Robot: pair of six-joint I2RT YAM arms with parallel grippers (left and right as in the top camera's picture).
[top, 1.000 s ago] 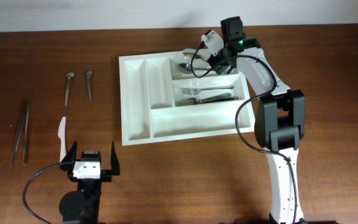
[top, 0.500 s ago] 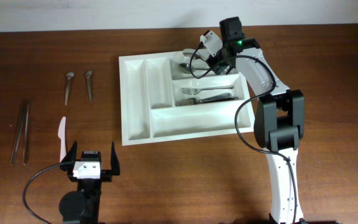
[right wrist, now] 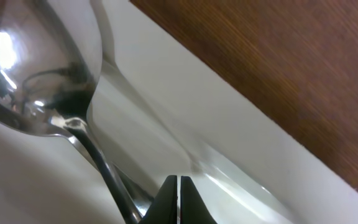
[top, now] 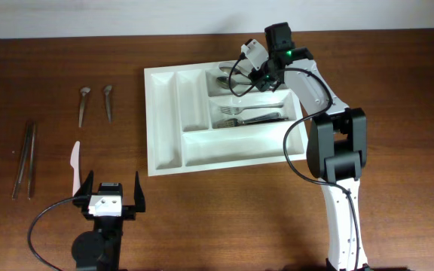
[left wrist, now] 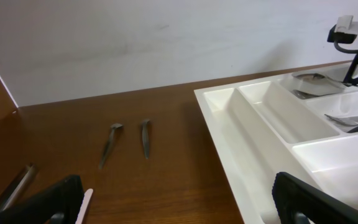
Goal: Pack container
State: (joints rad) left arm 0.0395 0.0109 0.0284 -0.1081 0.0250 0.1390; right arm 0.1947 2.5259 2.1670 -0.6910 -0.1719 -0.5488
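Overhead, starting at my far left, I see a pair of dark rods (top: 25, 159) lying lengthwise on the table (top: 398, 68). A white plastic knife (top: 74, 167) lies just right of them, and two small spoons (top: 96, 104) sit side by side further back. The left gripper (top: 113, 181) is parked raised at the near edge and points toward the far side. Its fingers are spread wide, and the knife's near end is just beside the left one. The container (top: 151, 120) lies flat around mid-table, toward the far edge and turned slightly out of square. Its two narrow upright compartments are on the left and its three long ones are stacked on the right. Large spoons (top: 224, 74) rest in the farthest long compartment, bowls to the left. The middle one holds a fork (top: 249, 108) with a darker utensil (top: 261, 117) alongside, whose type I cannot make out. The right arm rises from the near right, bends over the container's right rim and dips into that farthest compartment. On the right wrist camera, the right gripper (right wrist: 179, 198) has its fingertips pressed together with only a thin seam between them. They sit low against the white wall, and a spoon's handle passes just to their left. I cannot tell whether it touches them.
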